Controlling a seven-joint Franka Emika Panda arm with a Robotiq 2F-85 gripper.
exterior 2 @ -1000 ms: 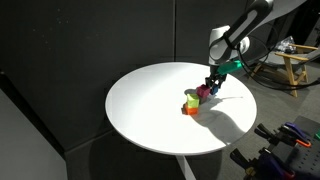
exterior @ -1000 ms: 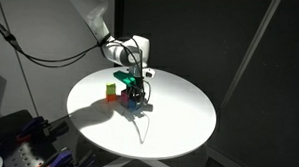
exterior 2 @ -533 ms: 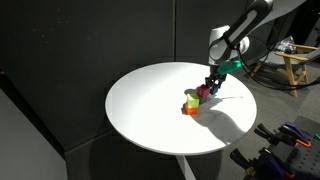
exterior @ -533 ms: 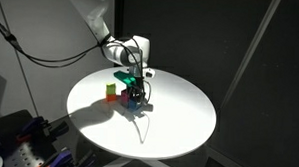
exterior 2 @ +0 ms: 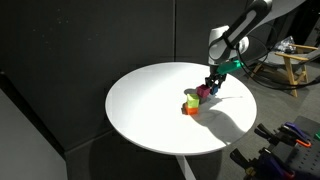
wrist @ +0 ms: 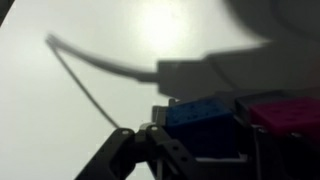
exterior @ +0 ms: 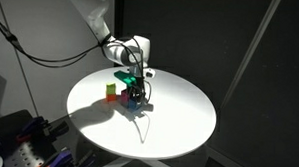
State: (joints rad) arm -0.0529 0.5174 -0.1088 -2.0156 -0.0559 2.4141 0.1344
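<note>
Robot gripper (exterior: 136,95) straddles a small blue plastic block (wrist: 200,115) on the round white table (exterior: 183,130). In the shadow it cannot be told whether it grips. Sideways drift could shove the adjacent magenta block (wrist: 285,112).

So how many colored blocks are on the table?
4: a green block on an orange block, a magenta block beside them, a blue block at the gripper. Others may be hidden.

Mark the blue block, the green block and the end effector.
blue block (wrist: 205,114): wrist view, on its front face.
green block (exterior: 111,90): in an exterior view, on its side face.
end effector (exterior 2: 213,86): in an exterior view, midway between the fingertips.
</note>
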